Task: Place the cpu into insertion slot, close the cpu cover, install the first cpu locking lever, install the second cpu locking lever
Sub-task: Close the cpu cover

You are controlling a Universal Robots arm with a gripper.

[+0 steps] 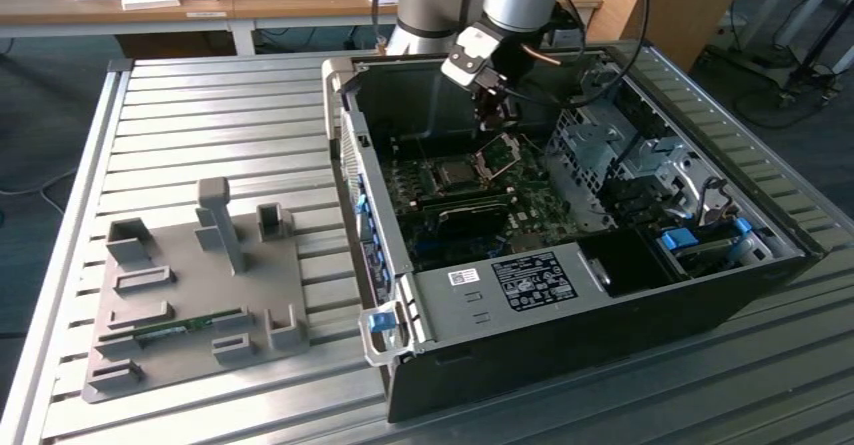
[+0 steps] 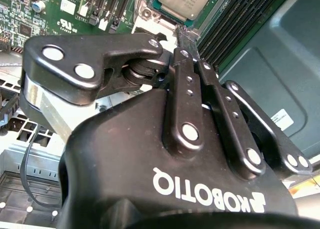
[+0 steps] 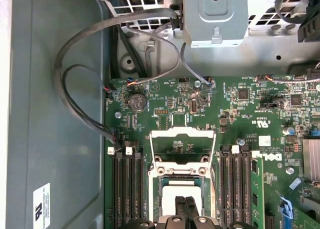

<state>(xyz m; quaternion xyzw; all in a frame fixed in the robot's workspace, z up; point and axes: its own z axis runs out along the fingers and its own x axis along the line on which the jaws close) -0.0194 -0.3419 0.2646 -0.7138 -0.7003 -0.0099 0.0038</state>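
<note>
The black two-finger gripper (image 3: 185,205) hangs low inside the open computer, its fingers pressed together with nothing caught between them. In the first wrist view the tips sit directly over the small flat square cpu with its pale silvery-grey top (image 3: 167,195). The cpu lies flat in the socket, and whether the tips touch it cannot be told.

Just past the chip, the square silvery metal cpu cover with an open centre (image 3: 182,133) is swung up and open on its hinge, off the socket. In the exterior view it stands tilted beside the socket. Rows of long black memory slots (image 3: 125,189) flank the socket on both sides.

The green motherboard (image 3: 240,114) spreads beyond them, and looping black cables (image 3: 75,104) run from its edge to the grey case wall.

The black tower computer case (image 1: 561,355) lies on its side on a ribbed metal table (image 1: 200,115). On the exterior view's left, well apart from the case, rests a flat grey fixture plate with upright holders (image 1: 174,265). A wooden desk (image 1: 267,0) stands behind the table.
</note>
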